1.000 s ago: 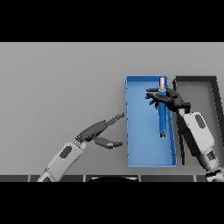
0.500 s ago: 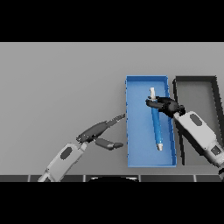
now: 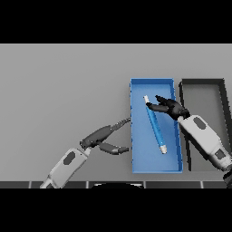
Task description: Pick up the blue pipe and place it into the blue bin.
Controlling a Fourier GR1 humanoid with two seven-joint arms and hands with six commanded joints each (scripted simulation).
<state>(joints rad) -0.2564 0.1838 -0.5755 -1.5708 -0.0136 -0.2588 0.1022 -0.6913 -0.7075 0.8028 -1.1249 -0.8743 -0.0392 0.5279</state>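
Note:
The blue pipe (image 3: 155, 125) with pale ends lies slanted on the floor of the blue bin (image 3: 136, 165), in its middle. My right hand (image 3: 170, 108) hovers over the bin's upper right part, fingers spread toward the pipe's upper end and holding nothing. My left hand (image 3: 102, 137) rests over the table just left of the bin, fingers straight and pointing at the bin's left wall, thumb apart below.
A black bin (image 3: 202, 82) stands directly right of the blue one, partly covered by my right forearm. Grey table stretches to the left and back.
The pipe has left my right hand and dropped flat into the blue bin. The right hand has opened and shifted slightly to the left. The left hand barely moved.

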